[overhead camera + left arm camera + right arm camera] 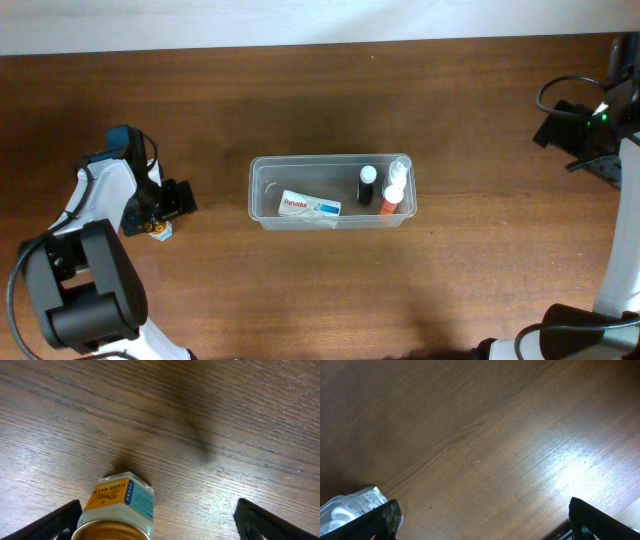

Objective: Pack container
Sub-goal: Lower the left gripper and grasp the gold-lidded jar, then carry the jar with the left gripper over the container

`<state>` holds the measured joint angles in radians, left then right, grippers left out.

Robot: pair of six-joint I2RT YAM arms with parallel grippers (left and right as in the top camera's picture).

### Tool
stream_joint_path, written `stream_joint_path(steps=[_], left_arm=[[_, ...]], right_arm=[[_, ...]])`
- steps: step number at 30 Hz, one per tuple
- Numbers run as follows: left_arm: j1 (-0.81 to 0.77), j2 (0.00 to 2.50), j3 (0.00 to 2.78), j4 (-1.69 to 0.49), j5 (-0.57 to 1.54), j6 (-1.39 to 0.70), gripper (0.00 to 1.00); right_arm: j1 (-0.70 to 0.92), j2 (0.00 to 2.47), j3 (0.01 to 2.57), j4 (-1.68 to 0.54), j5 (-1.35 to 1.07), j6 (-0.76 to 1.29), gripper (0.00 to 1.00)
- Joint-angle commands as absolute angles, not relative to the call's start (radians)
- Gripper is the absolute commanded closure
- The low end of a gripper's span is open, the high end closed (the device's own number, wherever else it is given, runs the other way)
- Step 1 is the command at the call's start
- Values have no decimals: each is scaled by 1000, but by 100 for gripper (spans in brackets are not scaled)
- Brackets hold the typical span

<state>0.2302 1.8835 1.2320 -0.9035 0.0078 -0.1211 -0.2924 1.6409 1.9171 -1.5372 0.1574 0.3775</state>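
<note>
Only partly in frame, gold-lidded jar within wide-spread left tool.

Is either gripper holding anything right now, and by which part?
Nothing held. Left gripper stands open astride the small gold-lidded jar, not clamping it; right gripper is open and empty.

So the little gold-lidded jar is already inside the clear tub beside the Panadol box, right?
No. The gold-lidded jar stands on the table outside the clear tub, by the left gripper; the Panadol box is inside. The overhead view shows it.
</note>
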Motion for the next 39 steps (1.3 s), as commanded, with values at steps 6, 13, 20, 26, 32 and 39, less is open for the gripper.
stream_joint_path(steps=[6, 13, 20, 26, 32, 39], left_arm=[[231, 1924, 1225, -894, 61, -111, 50], [227, 1924, 1225, -886, 119, -111, 51], [223, 1924, 1264, -904, 178, -110, 59], [216, 1924, 1305, -926, 222, -110, 59], [207, 1924, 1408, -997, 364, -100, 59], [138, 1920, 1613, -1163, 495, 17, 58]], right_arm=[[-295, 1630, 1932, -1537, 173, 375, 2], [-295, 1630, 1932, -1537, 173, 375, 2], [-295, 1630, 1932, -1537, 173, 375, 2], [-295, 1630, 1932, -1537, 173, 375, 2], [-295, 1630, 1932, -1537, 173, 375, 2], [-295, 1630, 1932, -1537, 173, 375, 2]])
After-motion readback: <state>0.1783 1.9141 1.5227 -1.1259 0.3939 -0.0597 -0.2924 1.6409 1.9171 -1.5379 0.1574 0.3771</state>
